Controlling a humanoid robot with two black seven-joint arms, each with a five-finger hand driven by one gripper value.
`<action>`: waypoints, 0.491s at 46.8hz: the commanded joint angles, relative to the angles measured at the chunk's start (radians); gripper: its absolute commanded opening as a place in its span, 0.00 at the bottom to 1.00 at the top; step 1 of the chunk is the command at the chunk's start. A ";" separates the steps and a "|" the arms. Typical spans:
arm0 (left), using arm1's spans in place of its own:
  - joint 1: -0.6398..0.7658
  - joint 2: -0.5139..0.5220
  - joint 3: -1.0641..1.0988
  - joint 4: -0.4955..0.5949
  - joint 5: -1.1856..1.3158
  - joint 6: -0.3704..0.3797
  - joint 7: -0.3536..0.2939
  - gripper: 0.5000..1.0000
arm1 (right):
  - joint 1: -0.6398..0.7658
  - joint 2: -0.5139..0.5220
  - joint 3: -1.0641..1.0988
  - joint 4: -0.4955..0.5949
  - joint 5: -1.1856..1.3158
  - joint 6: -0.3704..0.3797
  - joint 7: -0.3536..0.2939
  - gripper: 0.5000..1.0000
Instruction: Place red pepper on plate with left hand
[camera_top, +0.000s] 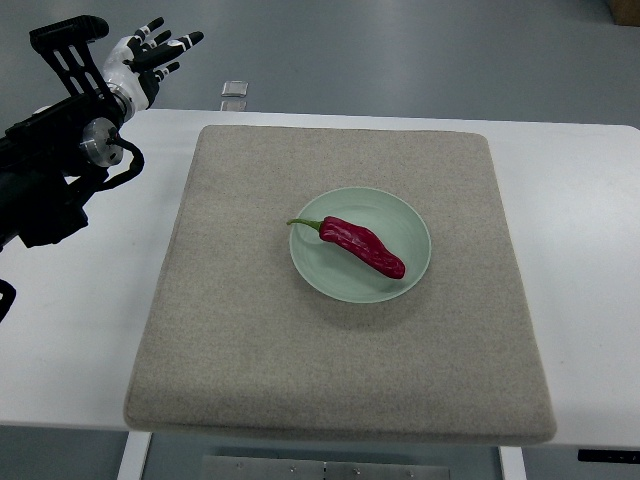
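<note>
- One red pepper (364, 246) lies inside the pale green plate (405, 215), stem toward the plate's left rim, tip toward its lower right rim; by my reading the placing is done.
- The plate sits near the middle of a grey felt mat (250, 340) that covers most of the white surface (90, 330).
- The left hand (152, 52) hangs beyond the surface's far left corner, well apart from plate and pepper, fingers spread and holding nothing.
- Its dark arm (50, 170) crosses the surface's left edge, just beside the mat's left border.
- No right arm shows anywhere.
- A small clear object (236, 90) lies past the far edge of the surface; too small to identify.
- Risks from here, as I judge them:
  - The pepper's tip rests close to the rim on the lower right; a knock to the plate or mat could roll it out onto the felt.
  - The arm's cables and brackets pass near the mat's left border; a low sweep back could catch the felt and drag it, shifting the plate with it.
  - A return reach toward the plate with fingers spread could nudge the stem and spin the pepper off.
</note>
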 joint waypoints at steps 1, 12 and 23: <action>0.019 -0.015 -0.046 0.017 -0.007 -0.092 -0.002 0.92 | 0.000 0.000 0.000 0.000 0.000 0.000 0.000 0.86; 0.046 -0.047 -0.116 0.077 -0.011 -0.239 -0.015 0.92 | 0.000 0.000 0.000 0.000 0.000 0.000 0.000 0.86; 0.058 -0.050 -0.135 0.072 -0.010 -0.236 -0.017 0.92 | 0.000 0.000 0.000 0.000 0.000 0.000 0.000 0.86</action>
